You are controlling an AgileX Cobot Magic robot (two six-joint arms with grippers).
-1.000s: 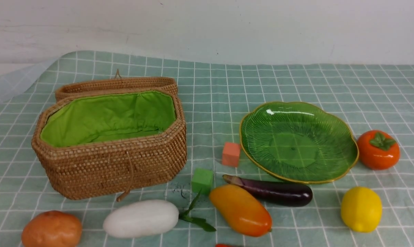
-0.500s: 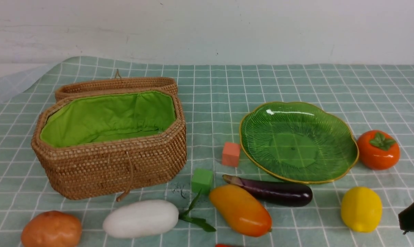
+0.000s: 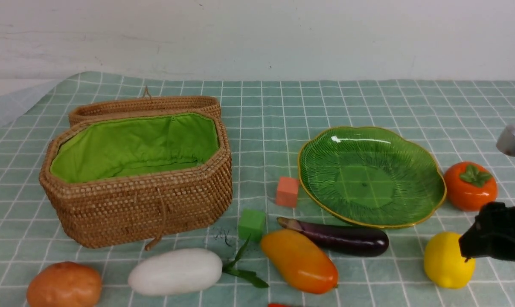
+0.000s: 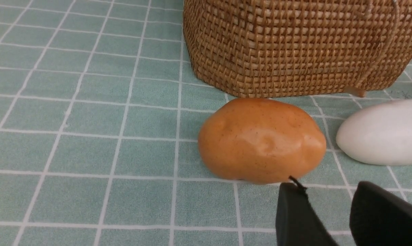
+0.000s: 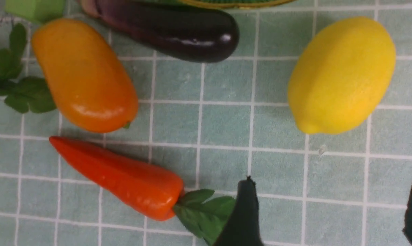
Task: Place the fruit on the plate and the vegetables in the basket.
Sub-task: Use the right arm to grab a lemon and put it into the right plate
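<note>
Lemon (image 3: 447,260) lies on the desk (image 3: 283,106) near the plate (image 3: 368,179), nub end toward the robot. Right end effector (image 5: 328,212) gapes empty beside it; left end effector (image 4: 332,218) stands slightly parted, empty.

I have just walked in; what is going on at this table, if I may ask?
Nothing is sorted yet. The robot's right fingers stand open near the glossy yellow lemon, while its left fingers hang empty by the round brown-orange potato. The ribbed green plate is bare and the green-lined wicker basket looks empty.
</note>
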